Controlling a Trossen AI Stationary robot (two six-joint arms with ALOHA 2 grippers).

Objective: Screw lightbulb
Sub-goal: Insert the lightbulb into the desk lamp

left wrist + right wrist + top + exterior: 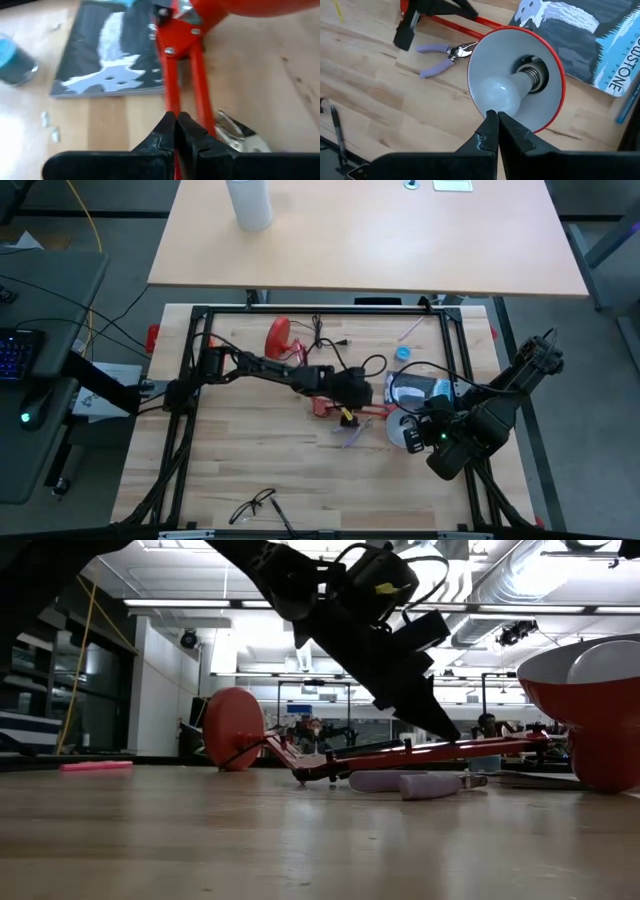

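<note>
Right wrist and low views: lightbulb sits inside the red lamp shade, base at the socket, globe poking out toward the rim. Right tool fully closed, empty, tips just in front of the globe. Left tool closed down over the lamp's red arm, reaching in from the left. Pale wood surface; purple pliers beside the shade, poster beyond it.

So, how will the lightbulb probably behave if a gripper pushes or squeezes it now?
The lightbulb looks smooth and rounded, so fingers would probably slip on it. It seems thin frosted glass, likely fragile under a hard squeeze. Its base sits in the socket inside the red lamp shade, so it should not roll, but a push may move the lamp.
</note>
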